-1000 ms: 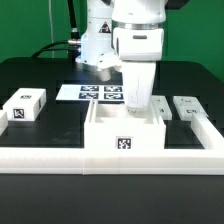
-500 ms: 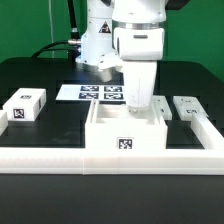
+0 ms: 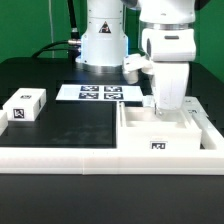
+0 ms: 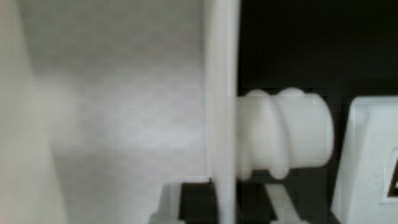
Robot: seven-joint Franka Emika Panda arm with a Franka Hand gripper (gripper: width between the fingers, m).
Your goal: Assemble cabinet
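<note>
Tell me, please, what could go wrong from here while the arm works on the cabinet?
1. The gripper stands at the thin back wall of the cabinet, and the pictures do not show whether it is clamped. A weak hold could let the cabinet tilt or slip.
2. The cabinet lies close to the white rail at the front and on the exterior view's right. Pushing further might jam it there.
</note>
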